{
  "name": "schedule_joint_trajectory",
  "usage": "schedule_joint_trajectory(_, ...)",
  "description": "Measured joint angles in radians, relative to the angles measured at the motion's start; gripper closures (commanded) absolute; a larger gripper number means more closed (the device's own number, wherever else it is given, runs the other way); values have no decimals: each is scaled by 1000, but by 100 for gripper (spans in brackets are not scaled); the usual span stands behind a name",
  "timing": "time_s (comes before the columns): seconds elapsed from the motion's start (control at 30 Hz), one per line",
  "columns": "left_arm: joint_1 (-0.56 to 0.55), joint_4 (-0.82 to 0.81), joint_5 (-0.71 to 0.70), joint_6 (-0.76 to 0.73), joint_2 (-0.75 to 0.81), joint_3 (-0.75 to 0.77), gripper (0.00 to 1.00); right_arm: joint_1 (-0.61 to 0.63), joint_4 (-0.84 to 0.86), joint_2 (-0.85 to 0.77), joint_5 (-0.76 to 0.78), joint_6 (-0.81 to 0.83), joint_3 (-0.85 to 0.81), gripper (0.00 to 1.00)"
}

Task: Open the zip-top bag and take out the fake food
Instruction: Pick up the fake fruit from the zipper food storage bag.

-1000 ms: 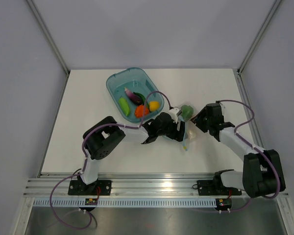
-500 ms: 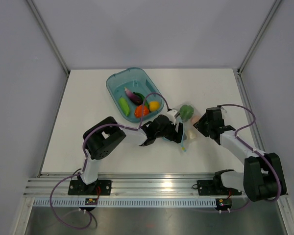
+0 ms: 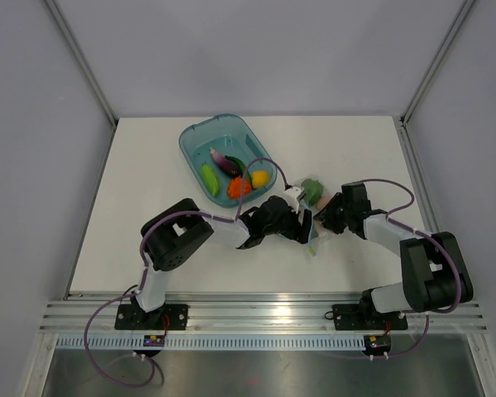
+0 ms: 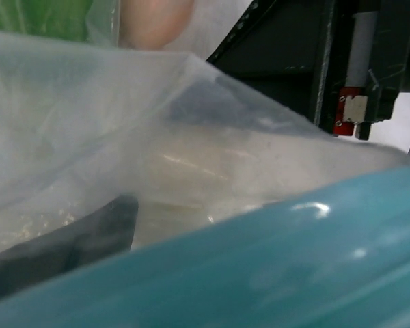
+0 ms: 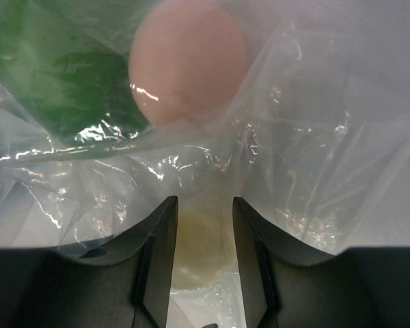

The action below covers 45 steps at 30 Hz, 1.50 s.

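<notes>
The teal tub at left holds fake food; beside it the left gripper sits against the zip-top bag at its zip strip, and we cannot tell whether its fingers are clamped. The bag lies on the table between both grippers, a green pepper and a pale pink piece inside. The right gripper has film in the narrow gap between its fingers, grasp unconfirmed; we judge that a loose hold on one thin layer would let the film slip.
</notes>
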<state>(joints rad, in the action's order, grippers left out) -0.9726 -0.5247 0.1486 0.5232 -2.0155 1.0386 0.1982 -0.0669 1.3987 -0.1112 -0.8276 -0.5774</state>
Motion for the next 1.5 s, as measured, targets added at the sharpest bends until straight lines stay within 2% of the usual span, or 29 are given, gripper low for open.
schedule_joint_trajectory(0.2,-5,21,-40,0,0,3,19,0,23,25,-45,0,0,58)
schedule_joint_trajectory(0.6,-4,37,-93,-29,0,11,20,1,92,95,-126,17,-6,68)
schedule_joint_trajectory(0.8,-5,63,-98,-35,-11,34,34,2,101,103,-144,21,-6,69)
schedule_joint_trajectory(0.87,-7,72,-104,-36,-20,46,35,2,101,103,-143,22,-6,71)
schedule_joint_trajectory(1.07,-13,85,-111,-36,-32,63,53,3,99,101,-128,22,-6,73)
schedule_joint_trajectory(1.37,-27,100,-137,-37,-36,76,58,5,51,34,44,-5,-6,69)
schedule_joint_trajectory(1.5,-30,179,-163,-22,-35,113,57,6,10,29,113,-24,-6,69)
